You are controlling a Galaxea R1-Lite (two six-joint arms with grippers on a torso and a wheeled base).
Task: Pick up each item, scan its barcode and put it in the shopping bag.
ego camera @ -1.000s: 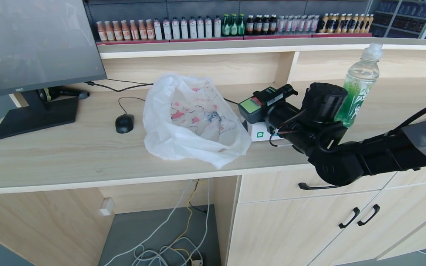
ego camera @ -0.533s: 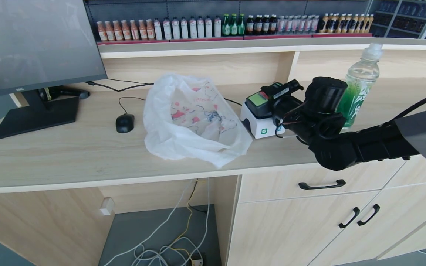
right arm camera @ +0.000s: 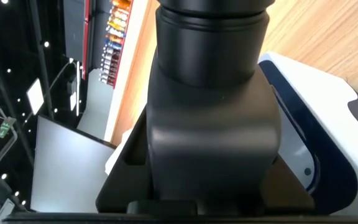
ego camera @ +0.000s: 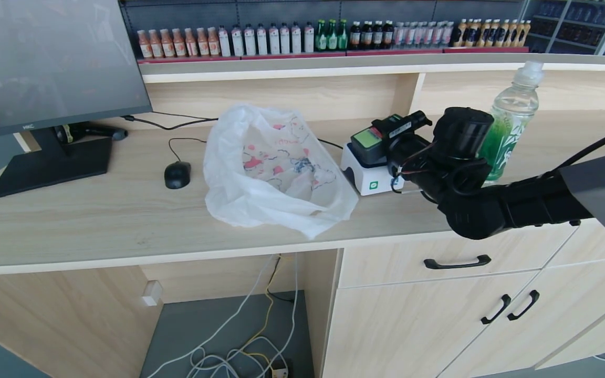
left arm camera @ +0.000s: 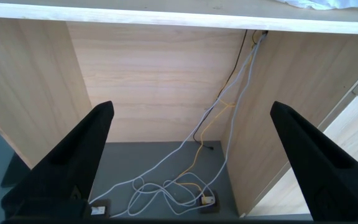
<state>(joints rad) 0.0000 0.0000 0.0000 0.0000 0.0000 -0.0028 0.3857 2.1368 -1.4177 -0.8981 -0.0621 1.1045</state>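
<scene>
Change: a second ago the black container (ego camera: 367, 139) sat lower and more toward the shopping bag (ego camera: 271, 168), hiding most of the barcode scanner (ego camera: 371, 181). Now it sits up and back, right over the scanner's top, and the scanner's white front is showing. It has barely moved in the last half second. We read this as the scan step under way, with the item parked at the reader. The bag drop is not yet done.

Look of the item: dark body, squarish shoulders, wide round cap, and a green label face turned up toward the head camera. We can't tell if it touches the scanner or hangs just above it. We can't make out a barcode either.

Right gripper (ego camera: 393, 144): clamped on the container, coming in from the robot's right side. Left gripper (left arm camera: 191, 106): fingers spread wide, nothing between them. It is in front of the counter (ego camera: 97, 210) edge, pointing at the cables (left arm camera: 185, 186) on the floor.

Around: the bag lies open-mouthed on the counter, just beside the scanner on the robot's left. A clear drink bottle with a green label (ego camera: 510, 121) stands upright behind the right arm, likely the next item. A mouse (ego camera: 177, 175) and a monitor (ego camera: 45, 63) are further to the left, well apart from the work.
</scene>
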